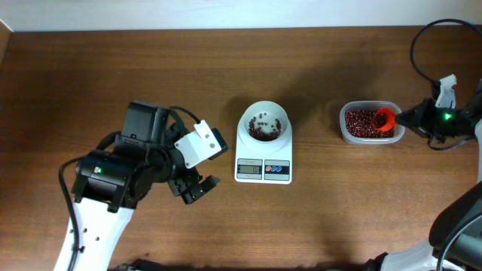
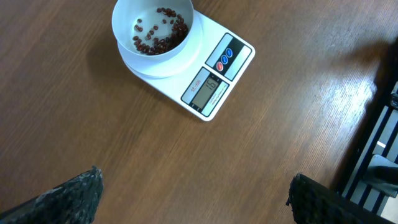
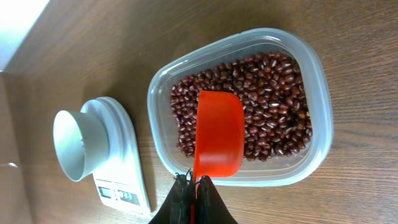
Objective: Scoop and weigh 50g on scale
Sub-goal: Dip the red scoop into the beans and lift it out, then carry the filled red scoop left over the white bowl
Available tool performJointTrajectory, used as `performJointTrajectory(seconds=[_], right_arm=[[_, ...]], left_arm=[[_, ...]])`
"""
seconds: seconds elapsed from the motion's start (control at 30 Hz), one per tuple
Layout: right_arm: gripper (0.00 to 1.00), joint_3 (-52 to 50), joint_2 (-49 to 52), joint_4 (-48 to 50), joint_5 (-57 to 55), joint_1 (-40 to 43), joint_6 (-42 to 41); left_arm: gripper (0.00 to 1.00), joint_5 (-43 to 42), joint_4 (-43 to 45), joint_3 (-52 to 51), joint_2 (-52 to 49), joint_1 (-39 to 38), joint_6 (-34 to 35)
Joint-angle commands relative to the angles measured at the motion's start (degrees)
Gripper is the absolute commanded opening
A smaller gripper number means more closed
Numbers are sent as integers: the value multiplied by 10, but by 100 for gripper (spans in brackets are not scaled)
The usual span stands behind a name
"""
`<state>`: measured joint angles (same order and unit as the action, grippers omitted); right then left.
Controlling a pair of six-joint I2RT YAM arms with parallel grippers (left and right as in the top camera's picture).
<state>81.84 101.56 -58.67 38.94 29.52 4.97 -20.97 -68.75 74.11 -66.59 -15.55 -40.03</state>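
Right wrist, right gripper (image 3: 193, 198) pinching red scoop (image 3: 219, 134) over tub (image 3: 324, 127) of beans (image 3: 273, 99); left gripper (image 1: 196, 187) spread wide near scale (image 1: 263, 159)

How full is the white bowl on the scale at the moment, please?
Barely filled: the bowl on the scale holds only a thin scatter of beans, with bare white bottom showing between them.

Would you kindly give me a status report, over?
Left fingers open, off the scale. Right fingers shut on red scoop over tub. Few beans in bowl. Nothing in the way.
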Motion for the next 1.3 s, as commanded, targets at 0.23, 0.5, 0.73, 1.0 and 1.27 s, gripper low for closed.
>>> performJointTrajectory(seconds=[0.23,0.5,0.73,1.0,1.27], right_arm=[[4,-2,-11,-11,128,6,9],[4,-2,-11,-17,253,4,26],[4,-2,-11,-36,282,-31,38],[4,-2,-11,-35,286,-137,38],[4,-2,-11,-9,283,-245,38]], left_arm=[[99,0,1,9,3,3,3],[99,0,1,9,3,3,3],[99,0,1,9,3,3,3],[99,0,1,9,3,3,3],[99,0,1,9,3,3,3]])
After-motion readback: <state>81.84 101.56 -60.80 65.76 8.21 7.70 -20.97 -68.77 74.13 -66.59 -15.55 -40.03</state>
